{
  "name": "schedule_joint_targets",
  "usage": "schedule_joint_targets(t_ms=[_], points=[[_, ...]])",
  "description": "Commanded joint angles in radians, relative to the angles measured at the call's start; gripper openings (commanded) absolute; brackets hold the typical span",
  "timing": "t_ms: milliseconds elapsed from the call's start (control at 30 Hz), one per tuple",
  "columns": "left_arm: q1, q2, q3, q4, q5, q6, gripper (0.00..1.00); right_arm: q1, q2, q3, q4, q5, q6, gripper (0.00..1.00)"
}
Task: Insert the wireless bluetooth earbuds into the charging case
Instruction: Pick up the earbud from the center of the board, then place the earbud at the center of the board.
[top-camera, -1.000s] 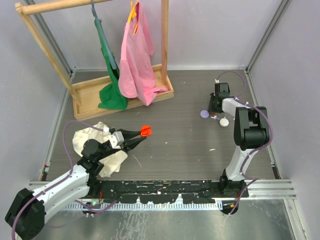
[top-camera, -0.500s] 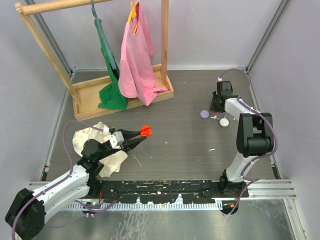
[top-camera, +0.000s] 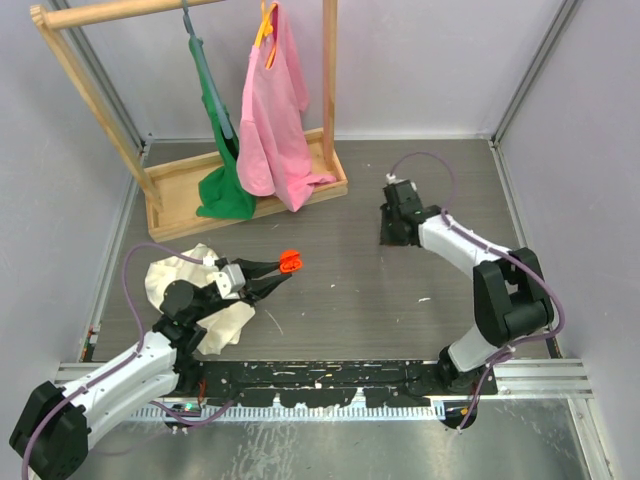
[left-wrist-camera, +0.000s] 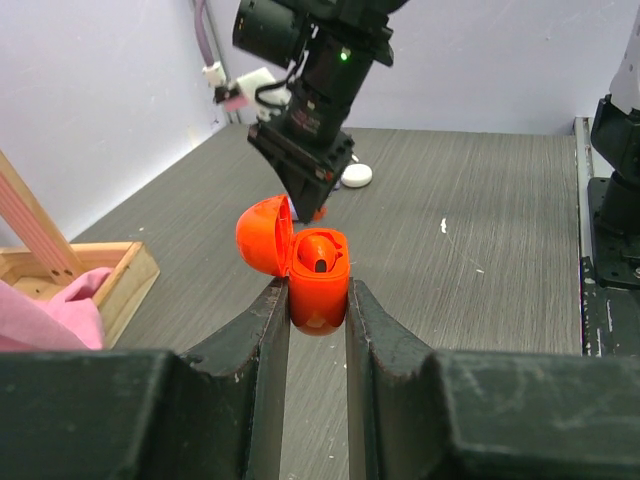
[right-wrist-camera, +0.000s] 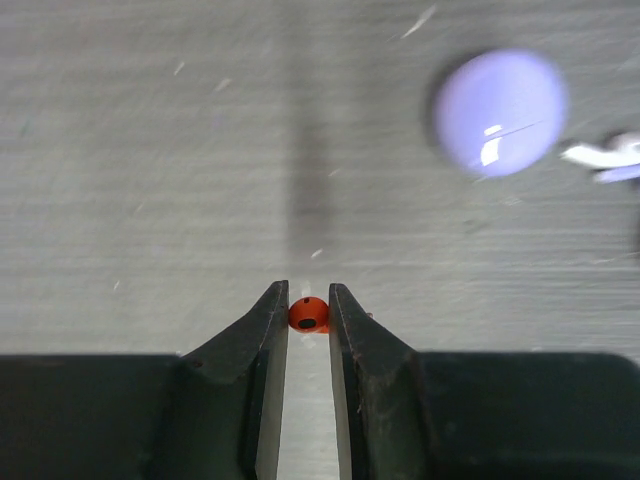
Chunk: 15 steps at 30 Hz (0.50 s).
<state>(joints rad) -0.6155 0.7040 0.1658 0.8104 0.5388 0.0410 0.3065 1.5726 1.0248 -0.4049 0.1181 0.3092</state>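
Right wrist view is blurry. The right gripper has its jaws closed on a tiny orange earbud with a dark hole. Most of it is tucked between the fingers. A lavender disc lies smeared on the tabletop at 2 o'clock from the jaws. A white piece beside the disc is cut off at the edge, too blurred to make out.

In the left wrist view, the left gripper has its jaws squeezed on the orange charging case, held up off the tabletop. Its lid is flipped open toward 10 o'clock. A dark slot shows inside, but what sits in it cannot be told.

From above, the right arm covers the disc and the white piece. Half a second ago both showed beside that arm. It has since swung toward 9 o'clock. The left gripper and the case have stayed put.
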Motion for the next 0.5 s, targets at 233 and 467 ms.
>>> schedule_joint_targets(t_ms=[233, 467], points=[[-0.004, -0.024, 0.006, 0.045, -0.001, 0.000, 0.00, 0.280, 0.016, -0.093, 0.080, 0.089, 0.186, 0.25], [-0.004, -0.023, 0.009, 0.045, 0.005, -0.003, 0.00, 0.330, 0.095, -0.097, 0.116, 0.135, 0.194, 0.29]])
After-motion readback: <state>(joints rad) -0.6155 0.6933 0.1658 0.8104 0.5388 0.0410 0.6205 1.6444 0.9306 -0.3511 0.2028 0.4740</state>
